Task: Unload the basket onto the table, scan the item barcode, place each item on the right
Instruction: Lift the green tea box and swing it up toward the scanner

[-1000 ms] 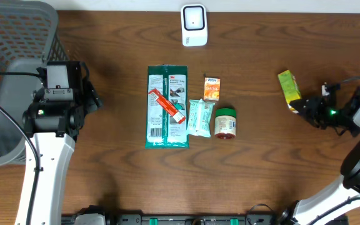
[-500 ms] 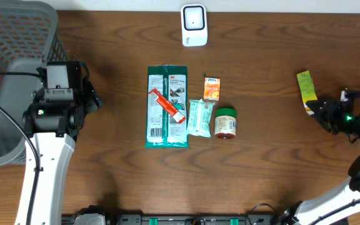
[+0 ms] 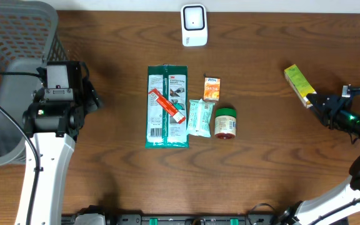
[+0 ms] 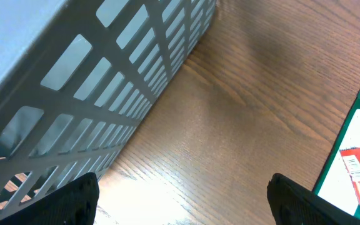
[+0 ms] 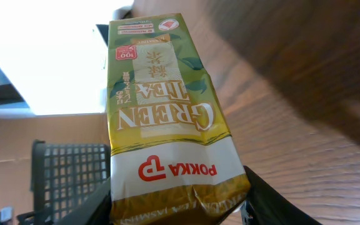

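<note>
Clamping the green tea carton [image 3: 297, 85] by its top end, the right gripper [image 3: 313, 100] holds it at the frame's right side, well apart from the scanner [image 3: 194, 25] at top centre. The left gripper [image 4: 180, 201] gapes empty beside the basket [image 4: 105, 75].

On the carton [image 5: 167, 119] in my right claw [image 5: 177, 209] I read "GREEN TEA" in large pale letters, upside down in the wrist view. Below it, on the white band, stands the brand "POKKA" in red beside a red logo. Chinese characters sit above the big letters, and a small badge near the far end shows "100". The print on the packs [image 3: 167, 106] mid-surface [image 3: 267, 162] is too small to read.
</note>
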`<state>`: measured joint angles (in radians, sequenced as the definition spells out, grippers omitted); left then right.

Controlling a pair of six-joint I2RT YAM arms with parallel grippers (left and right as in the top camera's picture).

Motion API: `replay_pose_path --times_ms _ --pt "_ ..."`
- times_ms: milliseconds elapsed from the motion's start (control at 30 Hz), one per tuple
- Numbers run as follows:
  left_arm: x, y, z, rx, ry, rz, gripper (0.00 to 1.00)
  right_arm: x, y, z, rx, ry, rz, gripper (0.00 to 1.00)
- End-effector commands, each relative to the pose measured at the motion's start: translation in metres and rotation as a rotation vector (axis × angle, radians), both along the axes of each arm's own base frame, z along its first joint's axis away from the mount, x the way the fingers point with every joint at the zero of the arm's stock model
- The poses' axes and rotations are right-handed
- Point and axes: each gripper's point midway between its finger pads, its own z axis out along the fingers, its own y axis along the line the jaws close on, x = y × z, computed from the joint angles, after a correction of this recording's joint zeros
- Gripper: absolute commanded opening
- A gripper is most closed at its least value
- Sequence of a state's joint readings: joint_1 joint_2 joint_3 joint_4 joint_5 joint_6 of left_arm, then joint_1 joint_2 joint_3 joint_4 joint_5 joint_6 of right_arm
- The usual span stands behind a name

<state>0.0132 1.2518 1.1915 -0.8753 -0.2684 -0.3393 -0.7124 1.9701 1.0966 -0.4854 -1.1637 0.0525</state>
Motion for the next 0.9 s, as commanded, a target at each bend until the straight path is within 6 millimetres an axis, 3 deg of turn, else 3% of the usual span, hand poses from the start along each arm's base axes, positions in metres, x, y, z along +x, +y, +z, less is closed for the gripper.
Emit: replay_pose_path --times_ms 0,300,533,667,867 --pt "0.0 0.004 0.005 0.016 -0.008 0.005 0.87 0.003 0.01 0.024 0.099 -0.103 0.035 0.44" --pt "0.0 0.004 0.005 0.016 -0.008 0.005 0.87 0.013 0.041 0.04 0.18 -0.144 0.118 0.45" --pt "0.0 0.004 0.005 0.016 -0.008 0.005 0.87 0.049 0.097 0.055 0.235 -0.115 0.232 0.43" --pt "0.0 0.004 0.005 0.016 -0.008 0.005 0.87 0.077 0.138 0.077 0.24 -0.142 0.285 0.43" --pt "0.0 0.004 0.005 0.016 -0.008 0.005 0.87 0.116 0.195 0.131 0.271 -0.253 0.236 0.43"
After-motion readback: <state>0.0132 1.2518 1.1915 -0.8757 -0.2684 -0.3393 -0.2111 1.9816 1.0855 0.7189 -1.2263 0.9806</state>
